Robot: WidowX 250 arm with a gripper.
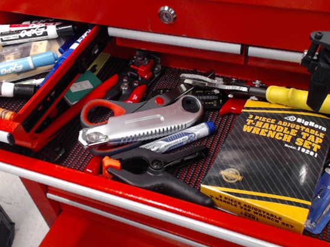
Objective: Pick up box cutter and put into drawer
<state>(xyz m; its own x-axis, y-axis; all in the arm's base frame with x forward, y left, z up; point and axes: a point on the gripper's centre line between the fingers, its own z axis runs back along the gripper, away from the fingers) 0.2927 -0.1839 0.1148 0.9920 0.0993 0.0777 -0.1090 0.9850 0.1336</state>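
Far left of the pincer, the narrow drawer [36, 119] stands open, full of markers. Nearer, the box cutter [141, 126] lies over the scissors [120, 107]. The black pincer [327, 68] hangs at the right edge, empty; its spread cannot be told.

Bright, even overhead light fills the scene. Glare streaks the box cutter [141, 125] and the glossy wrench set box [274, 161]. Shadows are short and soft beneath the tools. The gripper [327, 68] at the right edge and the near left corner look slightly blurred.
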